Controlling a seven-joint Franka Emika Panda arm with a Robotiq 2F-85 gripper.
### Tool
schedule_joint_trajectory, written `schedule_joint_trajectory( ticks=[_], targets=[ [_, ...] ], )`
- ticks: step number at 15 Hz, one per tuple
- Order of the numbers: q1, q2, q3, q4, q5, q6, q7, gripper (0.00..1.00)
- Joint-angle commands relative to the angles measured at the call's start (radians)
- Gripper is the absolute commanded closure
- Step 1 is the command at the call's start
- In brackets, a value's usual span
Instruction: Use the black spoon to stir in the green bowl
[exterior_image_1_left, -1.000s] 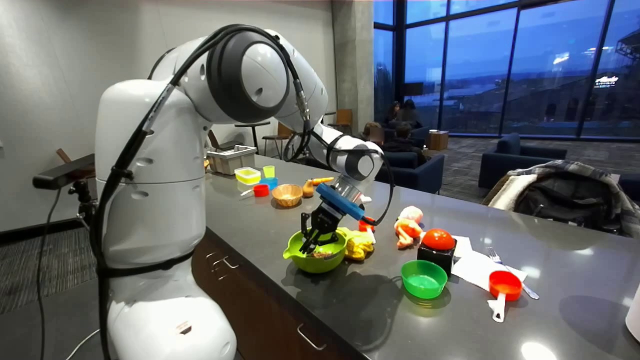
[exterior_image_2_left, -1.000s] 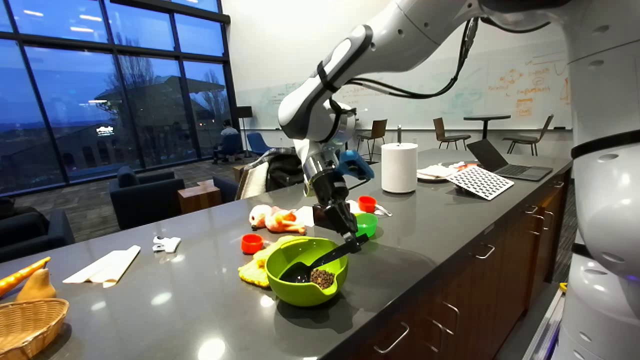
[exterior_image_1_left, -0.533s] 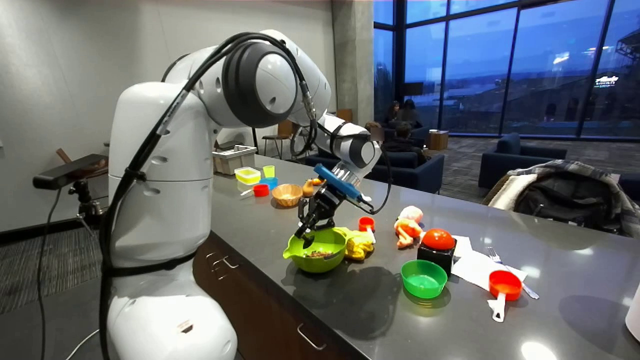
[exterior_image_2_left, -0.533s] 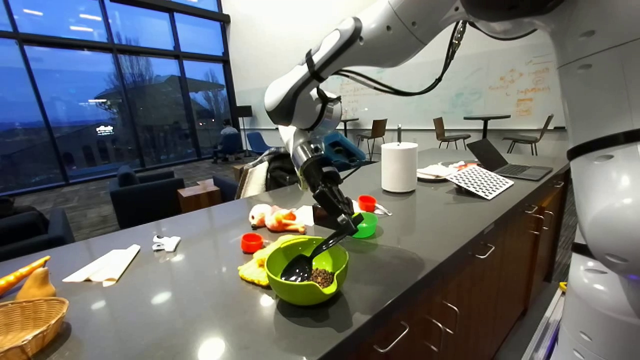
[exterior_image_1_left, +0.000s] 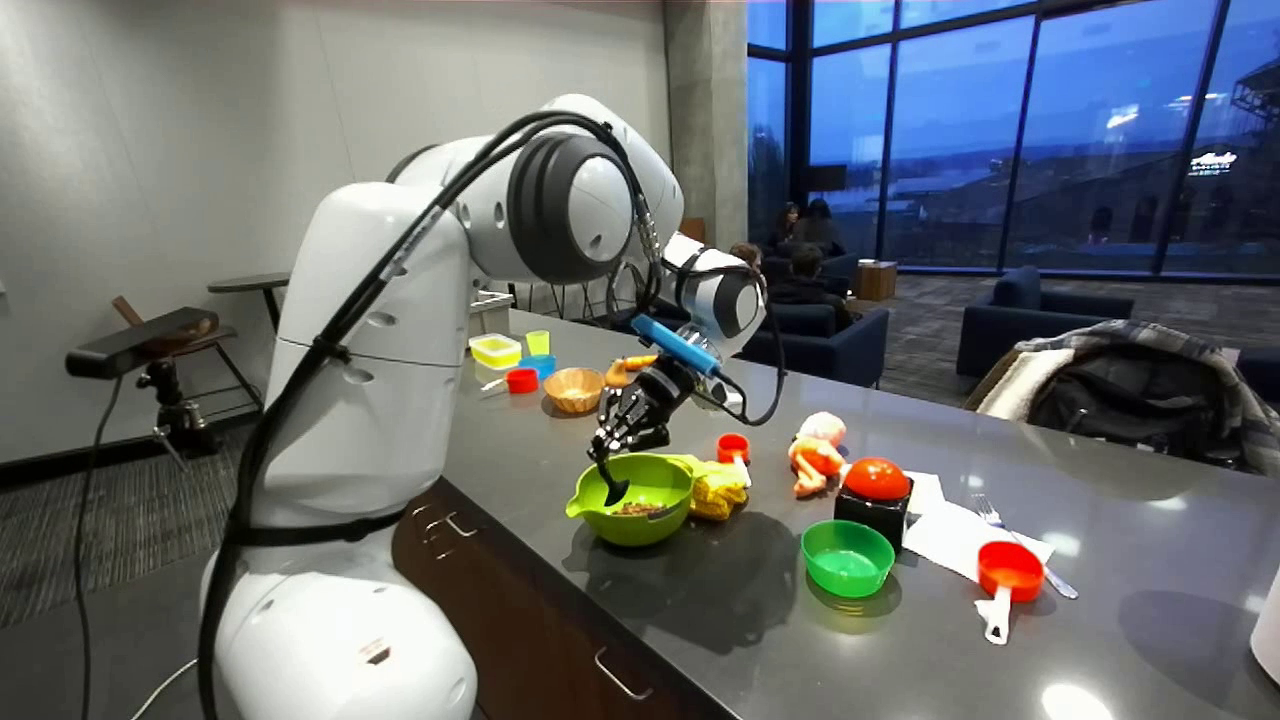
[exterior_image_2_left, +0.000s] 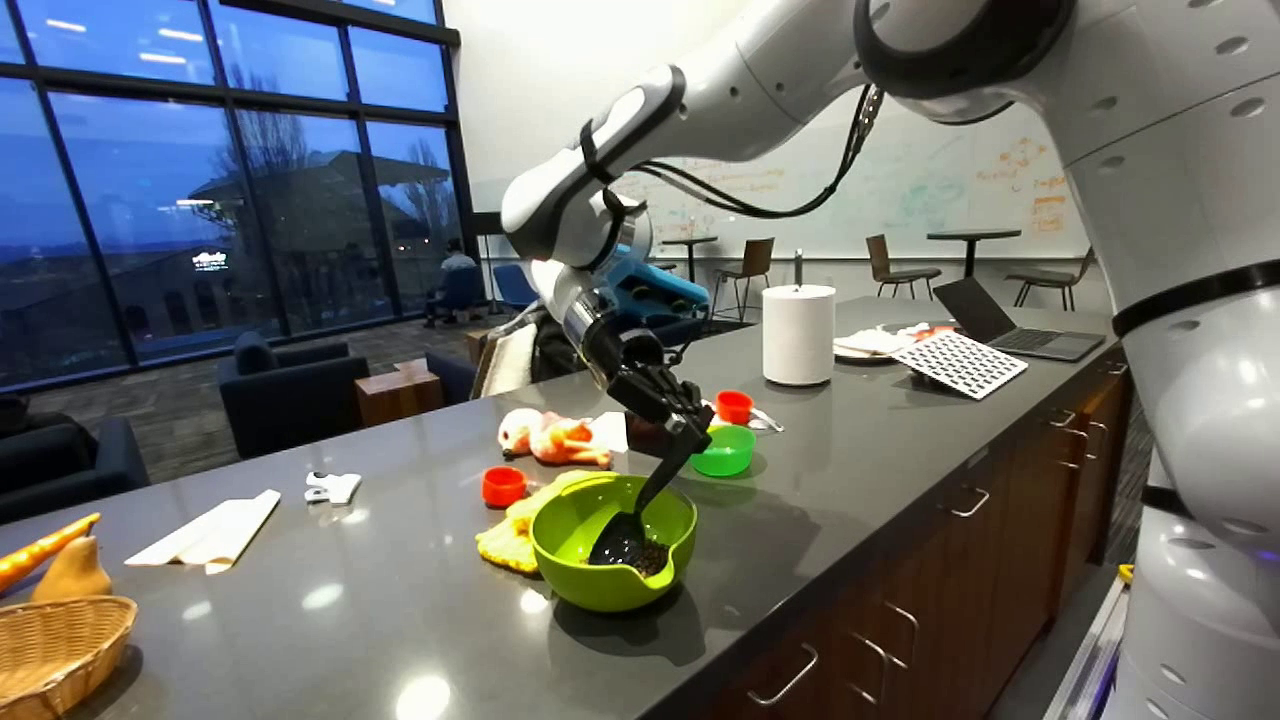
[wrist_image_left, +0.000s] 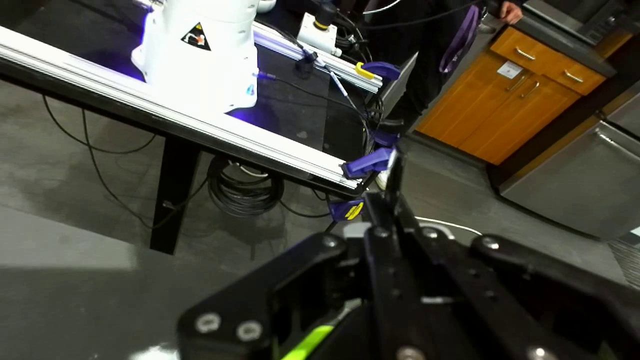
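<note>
The black spoon (exterior_image_2_left: 622, 540) rests steeply tilted inside the green bowl (exterior_image_2_left: 605, 592), its head down among small brown bits (exterior_image_2_left: 655, 557) and its handle leaning up over the rim. In an exterior view the spoon (exterior_image_1_left: 614, 491) reaches down into the green bowl (exterior_image_1_left: 630, 531). My gripper (exterior_image_2_left: 695, 432) is shut on the upper end of the handle, above and beside the rim. In the wrist view the fingertips (wrist_image_left: 392, 202) close around the black handle (wrist_image_left: 395, 175). Only a lime sliver of the green bowl (wrist_image_left: 307, 344) shows there; the spoon's head is hidden.
A yellow item (exterior_image_1_left: 720, 492) touches the bowl's side. A red scoop (exterior_image_1_left: 733, 447), a pink toy (exterior_image_1_left: 818, 452), a black box with a red dome (exterior_image_1_left: 875, 482) and a darker green cup (exterior_image_1_left: 848, 575) stand nearby. The counter's front edge (exterior_image_1_left: 600, 607) runs close to the bowl.
My gripper has risen and tilted the spoon from nearly flat to steep. The spoon's head has shifted onto the brown bits. The arm has changed its pose; the bowl has stayed in place.
</note>
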Motion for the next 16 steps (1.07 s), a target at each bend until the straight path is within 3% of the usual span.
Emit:
schedule_joint_trajectory(
  ticks=[1,5,16],
  targets=[
    [0.021,0.086,-0.007,0.11,-0.02,-0.098,0.095,0.99],
    [0.039,0.166,-0.008,0.198,-0.028,-0.151,0.151,0.99],
    [0.076,0.372,0.001,0.523,-0.101,-0.243,0.12,0.99]
  ],
)
